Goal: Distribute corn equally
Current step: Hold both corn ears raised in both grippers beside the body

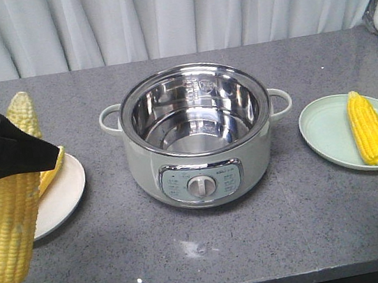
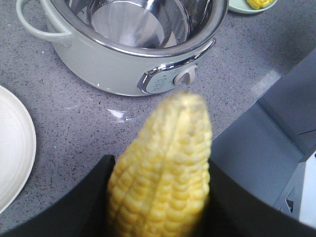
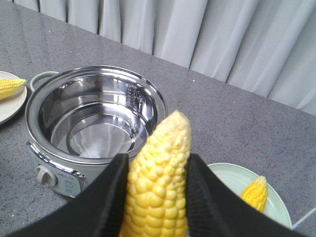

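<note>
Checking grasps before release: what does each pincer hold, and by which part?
Left pincer grips one corn cob on its upper part, near the tapered end. Right pincer clamps another cob by its sides below the tip.

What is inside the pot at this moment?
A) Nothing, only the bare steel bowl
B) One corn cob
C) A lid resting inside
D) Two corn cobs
A: the pot shows only bare, shiny steel inside, while the left gripper clamps a corn cob and the right gripper clamps a second corn cob, both outside it.
</note>
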You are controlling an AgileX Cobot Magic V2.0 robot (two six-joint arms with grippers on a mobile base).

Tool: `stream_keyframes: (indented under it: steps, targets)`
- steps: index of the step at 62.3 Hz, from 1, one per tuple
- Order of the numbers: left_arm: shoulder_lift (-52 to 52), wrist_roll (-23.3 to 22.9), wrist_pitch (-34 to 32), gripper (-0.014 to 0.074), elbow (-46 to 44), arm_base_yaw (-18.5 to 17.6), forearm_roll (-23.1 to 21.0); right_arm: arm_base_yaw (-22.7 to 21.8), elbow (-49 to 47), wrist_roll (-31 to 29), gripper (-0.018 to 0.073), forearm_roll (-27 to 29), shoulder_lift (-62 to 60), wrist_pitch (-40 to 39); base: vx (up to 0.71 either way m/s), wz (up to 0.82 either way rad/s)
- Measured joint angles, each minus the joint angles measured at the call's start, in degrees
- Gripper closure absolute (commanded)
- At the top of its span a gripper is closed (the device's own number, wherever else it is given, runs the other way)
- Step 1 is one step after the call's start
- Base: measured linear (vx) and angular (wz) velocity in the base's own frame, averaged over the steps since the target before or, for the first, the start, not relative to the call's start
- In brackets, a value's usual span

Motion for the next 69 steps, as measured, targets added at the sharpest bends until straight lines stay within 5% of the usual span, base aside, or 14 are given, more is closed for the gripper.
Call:
stream_keyframes:
  steps: [69]
  targets:
    - [0.0, 0.0, 0.0, 0.0604, 0.0, 0.0, 0.1, 0.0, 0.0, 0.0, 0.0563, 0.0, 0.0, -0.2, 0.0, -0.04]
